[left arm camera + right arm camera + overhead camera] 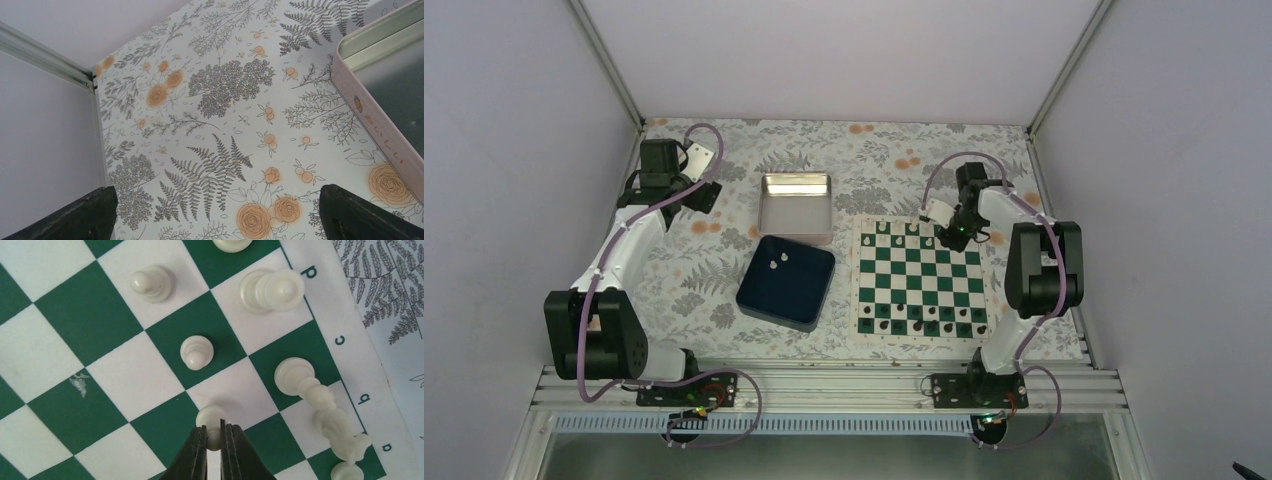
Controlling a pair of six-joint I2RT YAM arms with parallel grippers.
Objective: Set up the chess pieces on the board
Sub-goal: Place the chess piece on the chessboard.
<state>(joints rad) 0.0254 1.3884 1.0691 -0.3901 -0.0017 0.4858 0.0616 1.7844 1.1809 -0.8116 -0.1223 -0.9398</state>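
Note:
The green and white board (919, 280) lies right of centre. My right gripper (954, 236) hovers at its far right corner, shut on a white pawn (211, 417) that stands on a white square of the board (60, 365). Several white pieces (196, 352) stand around it near the edge; the tall pieces stand upright. Two white pieces (775, 262) lie in the dark blue tray (786, 282). Black pieces (924, 322) stand along the board's near rows. My left gripper (215, 215) is open and empty over the floral cloth, far left.
A shiny metal tin (797, 203) stands behind the blue tray; its pink side (380, 130) shows at the right of the left wrist view. The enclosure's wall and metal rail (45, 60) run close on the left.

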